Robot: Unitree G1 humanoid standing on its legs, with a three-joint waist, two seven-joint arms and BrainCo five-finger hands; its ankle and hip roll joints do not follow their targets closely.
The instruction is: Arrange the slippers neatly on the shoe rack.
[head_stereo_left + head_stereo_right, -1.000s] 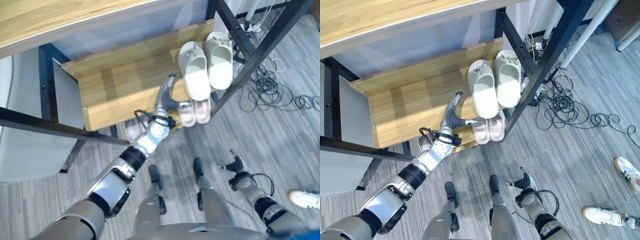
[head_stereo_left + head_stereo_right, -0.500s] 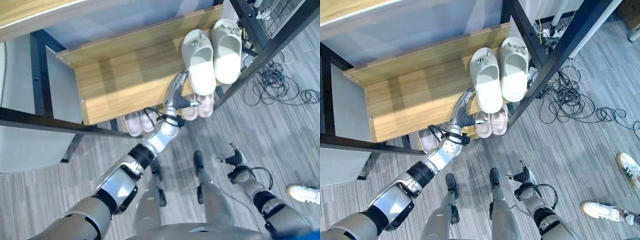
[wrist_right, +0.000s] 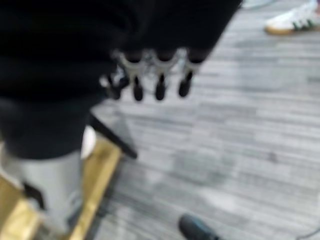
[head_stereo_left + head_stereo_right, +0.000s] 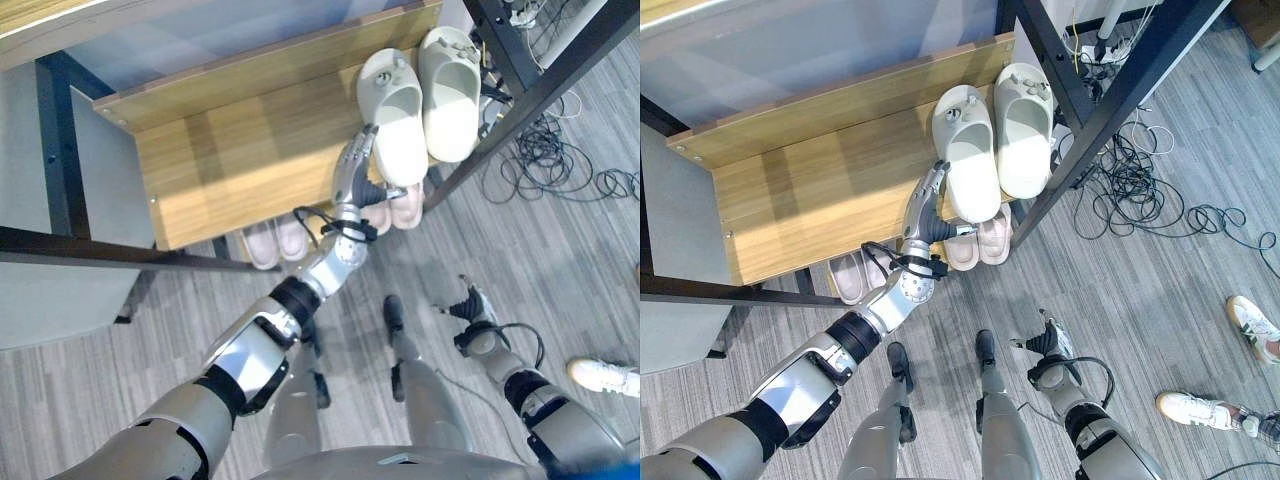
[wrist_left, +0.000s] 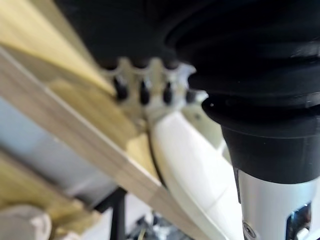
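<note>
Shoe rack (image 4: 230, 160): a wooden shelf in a black metal frame, standing on a grey striped floor (image 4: 1140, 280).
White slippers (image 4: 970, 165): a pair side by side at the right end of the wooden shelf, toes toward the back; the left one's heel juts past the shelf's front edge.
Pink slippers, right pair (image 4: 980, 240): on the lower level under the white pair, heels pointing out past the shelf's front edge.
Pink slippers, left pair (image 4: 276, 240): on the same lower level, further left, partly hidden beneath the shelf.
Left robot hand (image 4: 358, 172): reaches up to the shelf's front edge just beside the left white slipper's heel; fingers straight and spread, thumb stretched toward the heel, holding nothing.
Right robot hand (image 4: 468, 307): hangs low over the floor, well apart from the rack; fingers loosely spread, empty.
Cables (image 4: 545, 165): tangled on the floor to the right of the rack.
Person: a white shoe (image 4: 603, 375) on the floor at the far right.
</note>
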